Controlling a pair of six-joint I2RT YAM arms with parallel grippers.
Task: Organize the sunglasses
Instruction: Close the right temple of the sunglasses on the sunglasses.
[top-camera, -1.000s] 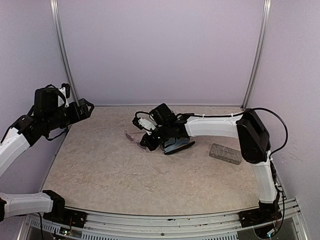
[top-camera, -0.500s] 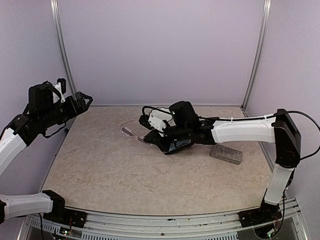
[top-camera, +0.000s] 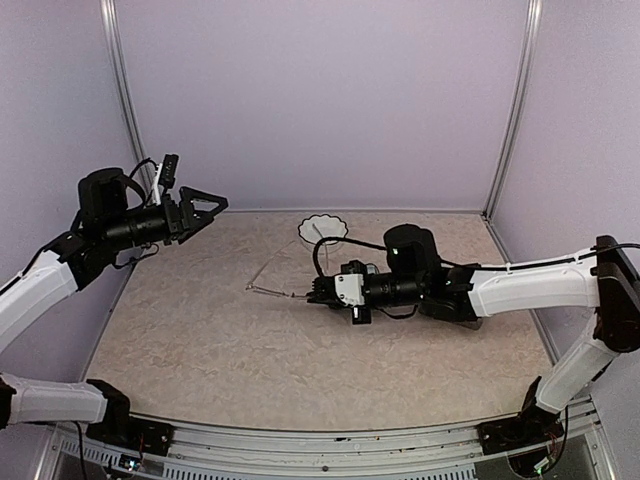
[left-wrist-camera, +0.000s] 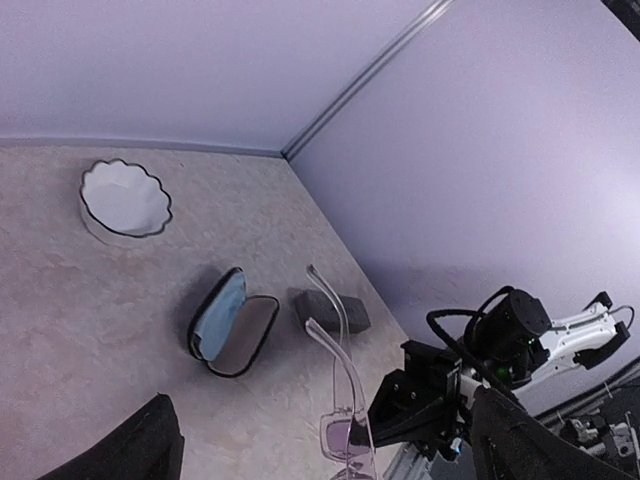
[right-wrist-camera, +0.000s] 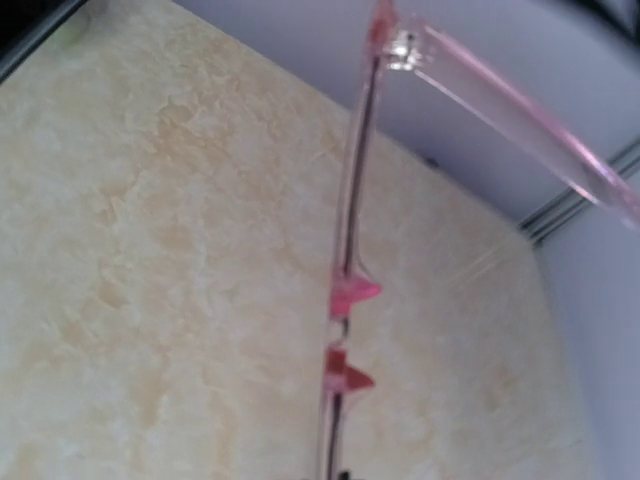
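The open case (left-wrist-camera: 232, 322) lies near the bowl (left-wrist-camera: 125, 200), its blue lining showing. The right gripper (top-camera: 317, 291) clamps the pink glasses (left-wrist-camera: 338, 437) on the bowl's near side. The left gripper (top-camera: 208, 207) hangs agape, well left of the bowl.

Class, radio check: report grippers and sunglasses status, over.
Left gripper open, aloft. Right gripper shut on pink-clear glasses, also aloft. Teal-lined case lies open nearby.
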